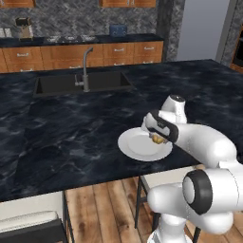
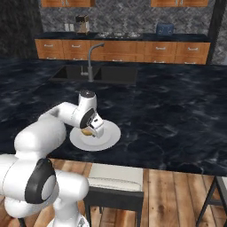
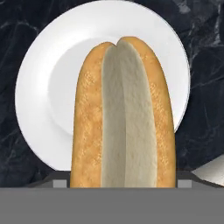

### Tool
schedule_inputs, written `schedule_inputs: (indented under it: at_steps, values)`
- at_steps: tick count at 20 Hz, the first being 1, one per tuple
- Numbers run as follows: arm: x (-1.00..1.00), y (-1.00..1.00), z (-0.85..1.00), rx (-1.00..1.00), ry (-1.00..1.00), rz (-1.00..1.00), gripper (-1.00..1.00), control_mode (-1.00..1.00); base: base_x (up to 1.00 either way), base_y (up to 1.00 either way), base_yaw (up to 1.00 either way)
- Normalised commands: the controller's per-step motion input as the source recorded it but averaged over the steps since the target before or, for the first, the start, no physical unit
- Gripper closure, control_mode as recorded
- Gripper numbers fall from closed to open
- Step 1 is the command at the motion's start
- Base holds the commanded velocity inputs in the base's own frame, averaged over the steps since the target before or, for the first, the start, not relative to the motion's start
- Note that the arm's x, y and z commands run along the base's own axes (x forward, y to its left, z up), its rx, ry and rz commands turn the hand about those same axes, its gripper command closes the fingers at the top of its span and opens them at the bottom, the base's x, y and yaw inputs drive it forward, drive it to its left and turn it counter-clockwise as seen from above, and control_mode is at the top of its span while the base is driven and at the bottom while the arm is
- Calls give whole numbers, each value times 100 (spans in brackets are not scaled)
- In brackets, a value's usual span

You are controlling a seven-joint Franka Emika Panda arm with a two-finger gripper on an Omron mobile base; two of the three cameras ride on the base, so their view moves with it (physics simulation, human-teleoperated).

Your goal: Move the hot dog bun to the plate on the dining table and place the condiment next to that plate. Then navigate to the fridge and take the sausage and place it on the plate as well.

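A: State the position of the bun (image 3: 120, 118).

B: It sits between the fingers of the gripper (image 1: 159, 138), directly above the white plate (image 1: 135, 144). Split side faces the hand camera; pale crumb runs lengthwise between two golden crusts.

A: Gripper condition?

B: Jaws pinched on the bun, one on each long side. Whether the bun touches the plate cannot be determined.

A: Plate location?

B: On the black marble table (image 1: 71, 128), near its front edge. The sink (image 1: 61, 83) and steel tap (image 1: 86, 66) lie well apart, farther back. A stool (image 2: 116, 184) stands below the table edge.
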Motion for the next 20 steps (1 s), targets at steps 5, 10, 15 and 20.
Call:
schedule_inputs:
  at_steps: [5,10,15,20]
  values:
    - [54,19,-42,0,11,0,100,-100,0,0,0]
    - [34,27,-41,0,3,0,100,-100,0,0,0]
    - [7,22,-38,0,0,0,100,-100,0,0,0]
    - [0,6,-31,0,0,0,100,-100,0,0,0]
